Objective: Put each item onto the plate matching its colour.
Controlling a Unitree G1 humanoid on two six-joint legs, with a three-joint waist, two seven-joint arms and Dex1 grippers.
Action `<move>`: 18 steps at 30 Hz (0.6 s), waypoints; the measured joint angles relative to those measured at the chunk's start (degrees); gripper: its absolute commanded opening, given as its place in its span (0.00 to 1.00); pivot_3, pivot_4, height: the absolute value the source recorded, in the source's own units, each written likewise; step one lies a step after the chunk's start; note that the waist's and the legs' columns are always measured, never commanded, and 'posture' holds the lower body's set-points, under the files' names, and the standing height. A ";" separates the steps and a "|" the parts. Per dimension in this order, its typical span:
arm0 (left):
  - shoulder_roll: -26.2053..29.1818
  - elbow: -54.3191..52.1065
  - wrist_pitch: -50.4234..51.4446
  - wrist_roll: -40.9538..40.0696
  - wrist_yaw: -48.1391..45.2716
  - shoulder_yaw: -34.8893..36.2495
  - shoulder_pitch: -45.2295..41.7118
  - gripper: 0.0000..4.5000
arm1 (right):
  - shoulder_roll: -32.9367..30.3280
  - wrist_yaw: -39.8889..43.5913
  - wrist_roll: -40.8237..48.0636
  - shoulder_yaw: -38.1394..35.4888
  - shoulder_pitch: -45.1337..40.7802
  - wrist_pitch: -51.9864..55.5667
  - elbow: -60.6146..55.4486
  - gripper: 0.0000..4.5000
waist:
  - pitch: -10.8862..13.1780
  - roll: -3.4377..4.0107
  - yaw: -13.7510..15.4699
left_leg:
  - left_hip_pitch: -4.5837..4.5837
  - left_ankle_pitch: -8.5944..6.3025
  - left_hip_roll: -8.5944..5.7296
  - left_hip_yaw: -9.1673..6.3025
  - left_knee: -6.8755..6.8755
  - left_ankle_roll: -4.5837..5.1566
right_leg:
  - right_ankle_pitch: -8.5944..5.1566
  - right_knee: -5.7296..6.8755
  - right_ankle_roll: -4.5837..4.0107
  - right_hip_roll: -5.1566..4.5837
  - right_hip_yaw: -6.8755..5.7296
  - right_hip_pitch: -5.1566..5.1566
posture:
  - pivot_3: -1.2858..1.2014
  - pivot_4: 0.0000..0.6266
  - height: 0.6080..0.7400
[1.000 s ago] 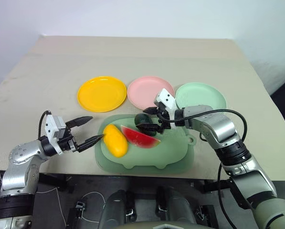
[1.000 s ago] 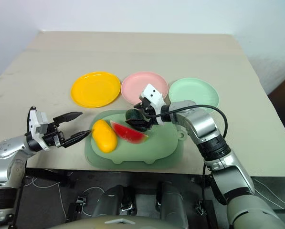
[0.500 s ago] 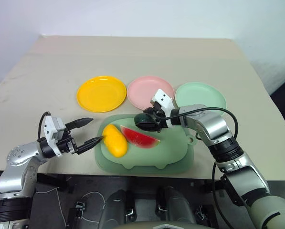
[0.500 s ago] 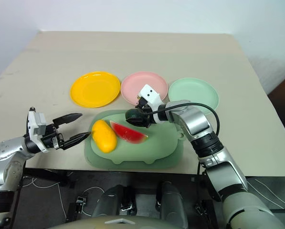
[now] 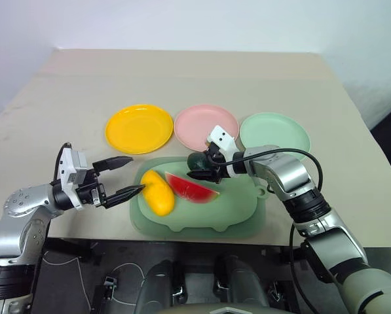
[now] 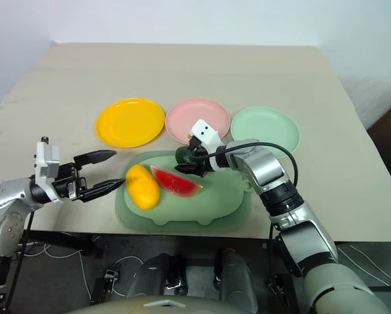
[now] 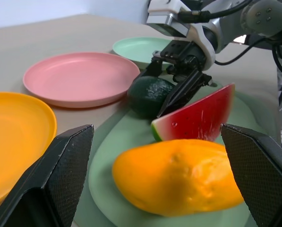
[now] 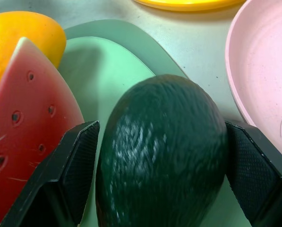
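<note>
While it lies on the tray [image 5: 241, 219], the avocado [image 8: 164, 151] sits between the right gripper [image 5: 202, 169]'s spread fingers (not yet clamped)

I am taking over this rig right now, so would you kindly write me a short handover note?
Right gripper: open, its fingers either side of the avocado at the tray's far edge; grip not closed yet.
Left gripper: open, holding nothing, beside the mango.
Mango, watermelon wedge and avocado all lie on the tray.
Yellow plate, pink plate and green plate hold nothing.
Done: nothing placed.
Left: avocado to green, mango to yellow, watermelon to pink.
</note>
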 measured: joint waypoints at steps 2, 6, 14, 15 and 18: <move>-0.01 -0.03 0.41 0.01 0.37 -0.33 -0.02 1.00 | 0.00 -0.01 -0.20 -0.01 0.00 -0.03 0.00 0.70 | 0.00 0.00 0.00 | 0.00 0.00 0.00 0.00 0.00 0.00 | 0.00 0.00 0.00 0.00 0.00 -0.01 | 0.52 0.24 0.67; -0.01 -0.39 0.53 0.02 0.68 -0.36 -0.02 1.00 | -0.01 -0.01 -0.26 -0.11 0.00 -0.03 0.00 0.69 | 0.00 0.00 0.00 | 0.00 0.00 0.00 0.00 0.00 0.00 | -0.01 0.00 -0.01 0.00 0.01 -0.01 | 0.52 0.24 0.67; -0.01 -0.48 0.55 0.22 0.89 -0.42 -0.06 1.00 | -0.82 -0.04 1.55 -4.60 -0.02 0.28 -3.64 0.69 | 0.01 0.01 0.07 | -0.06 0.00 0.00 0.01 0.00 -0.01 | 0.00 0.00 0.00 -0.01 0.02 -0.07 | 0.52 0.24 0.67; -0.01 -0.51 0.55 0.22 0.87 -0.41 -0.06 1.00 | -1.19 -0.22 2.78 -6.70 -0.12 0.90 -5.21 0.69 | 0.01 0.01 0.10 | -0.07 0.00 0.00 0.01 0.00 -0.01 | 0.01 0.00 0.01 -0.01 0.02 -0.08 | 0.52 0.24 0.67; -0.02 -0.51 0.52 0.22 0.66 -0.41 -0.07 1.00 | -3.29 -1.74 4.96 -12.58 -2.01 2.46 -7.80 0.69 | 0.01 0.01 0.13 | -0.07 0.00 0.00 0.01 0.00 -0.01 | -0.01 0.00 -0.02 -0.01 0.03 -0.08 | 0.52 0.24 0.67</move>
